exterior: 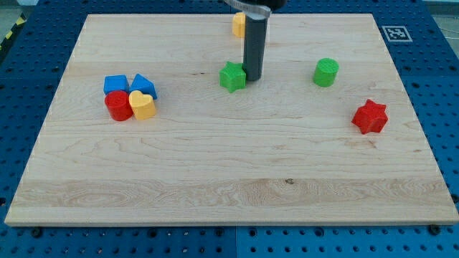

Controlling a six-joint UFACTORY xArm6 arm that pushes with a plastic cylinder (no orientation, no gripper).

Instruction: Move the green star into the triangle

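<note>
The green star (232,76) lies near the top middle of the wooden board. My tip (252,77) stands right against the star's right side. At the view's left is a tight cluster: a blue cube (115,84), a blue triangle (143,84), a red cylinder (118,106) and a yellow heart (143,105). The star is well to the right of that cluster.
A green cylinder (325,72) stands at the right of my tip. A red star (370,117) lies further right and lower. A yellow block (239,24) sits near the top edge, partly behind the rod. The board (229,179) rests on a blue perforated table.
</note>
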